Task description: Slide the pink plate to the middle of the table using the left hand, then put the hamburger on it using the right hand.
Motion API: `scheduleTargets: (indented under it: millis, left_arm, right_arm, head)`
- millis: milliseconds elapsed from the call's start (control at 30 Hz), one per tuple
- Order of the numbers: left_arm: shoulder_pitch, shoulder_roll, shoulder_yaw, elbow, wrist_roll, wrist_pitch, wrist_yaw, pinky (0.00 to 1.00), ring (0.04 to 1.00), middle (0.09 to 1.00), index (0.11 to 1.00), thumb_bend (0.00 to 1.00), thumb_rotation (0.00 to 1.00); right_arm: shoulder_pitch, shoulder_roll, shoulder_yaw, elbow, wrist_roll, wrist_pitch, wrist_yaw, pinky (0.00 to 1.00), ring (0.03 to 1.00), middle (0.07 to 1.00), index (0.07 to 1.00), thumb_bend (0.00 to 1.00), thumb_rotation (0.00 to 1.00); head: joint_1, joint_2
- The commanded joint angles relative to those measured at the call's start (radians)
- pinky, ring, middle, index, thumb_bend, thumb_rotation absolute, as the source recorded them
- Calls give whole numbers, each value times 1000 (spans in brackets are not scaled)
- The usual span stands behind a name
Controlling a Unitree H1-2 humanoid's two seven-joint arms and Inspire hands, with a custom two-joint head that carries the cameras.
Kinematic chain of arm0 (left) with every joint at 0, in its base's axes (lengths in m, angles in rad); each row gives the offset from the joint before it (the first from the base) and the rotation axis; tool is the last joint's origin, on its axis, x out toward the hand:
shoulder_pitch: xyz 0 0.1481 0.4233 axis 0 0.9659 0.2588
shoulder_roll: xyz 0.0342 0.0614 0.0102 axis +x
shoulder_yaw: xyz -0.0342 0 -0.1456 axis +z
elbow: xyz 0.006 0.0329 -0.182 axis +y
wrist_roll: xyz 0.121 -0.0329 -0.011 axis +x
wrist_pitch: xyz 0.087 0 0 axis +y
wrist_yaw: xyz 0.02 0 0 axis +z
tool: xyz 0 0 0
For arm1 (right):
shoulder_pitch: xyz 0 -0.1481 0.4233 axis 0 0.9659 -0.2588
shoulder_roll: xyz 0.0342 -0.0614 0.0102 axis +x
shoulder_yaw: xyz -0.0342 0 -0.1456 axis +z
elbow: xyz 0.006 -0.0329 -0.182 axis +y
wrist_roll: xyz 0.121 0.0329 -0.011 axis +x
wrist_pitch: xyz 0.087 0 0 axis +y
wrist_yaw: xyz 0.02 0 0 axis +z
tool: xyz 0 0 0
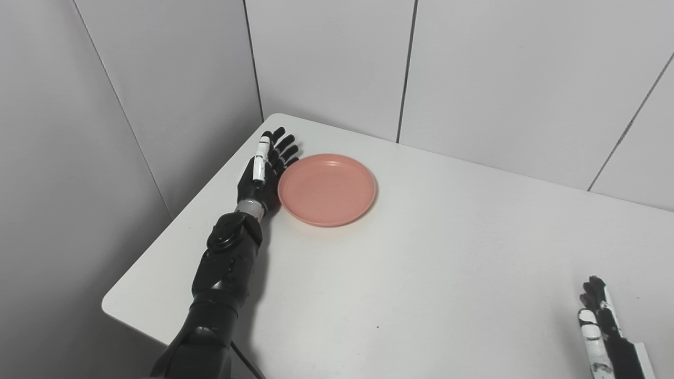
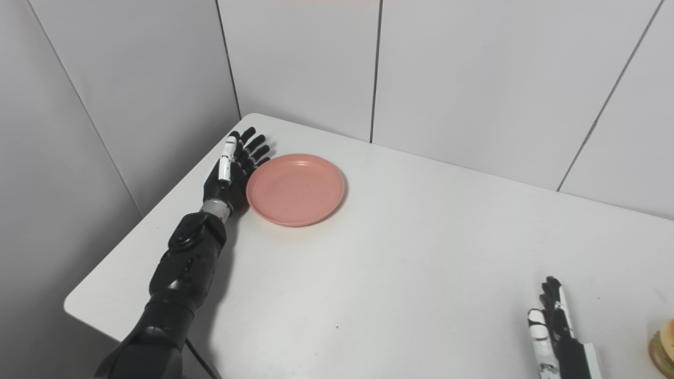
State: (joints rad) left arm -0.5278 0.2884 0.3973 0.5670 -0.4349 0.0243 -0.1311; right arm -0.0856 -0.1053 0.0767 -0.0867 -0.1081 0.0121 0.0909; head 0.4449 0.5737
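Beside left hand, pink plate

A white table with rounded corners stood in a corner of grey panelled walls. Dark seams ran between the panels. A small dark speck marked the tabletop near its front.

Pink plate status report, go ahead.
Left hand open, flat beside pink plate, far left. Right hand open, waiting. Hamburger at right edge. Path to middle unobstructed.
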Motion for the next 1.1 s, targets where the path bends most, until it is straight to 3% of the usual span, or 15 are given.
scheduleTargets:
  millis: [0,233,533,867,1067]
  left_arm:
    - [24,-16,-14,3,-1,41,3,913,908,910,899,366,1000]
    - [28,-36,-61,0,20,58,8,918,914,918,912,372,1000]
    - [14,-79,-111,29,16,55,-11,904,898,901,900,366,1000]
    - [32,-145,-182,-60,45,109,2,883,891,899,890,373,1000]
    - [35,-182,-213,-89,49,125,0,872,877,884,882,379,1000]
  right_arm:
    - [4,1,4,5,-5,3,-2,1000,1000,1000,1000,275,1000]
    - [5,2,7,19,-15,0,-6,1000,1000,1000,1000,311,1000]
    - [-6,9,9,73,-5,-54,-11,1000,1000,1000,1000,356,1000]
    - [0,12,24,75,-51,-82,-34,993,1000,1000,1000,369,1000]
    - [-1,21,29,66,-62,-64,-34,994,1000,1000,1000,368,1000]
  head:
    - [-9,5]
    - [-35,18]
    - [-86,35]
    - [-157,51]
    - [-189,60]
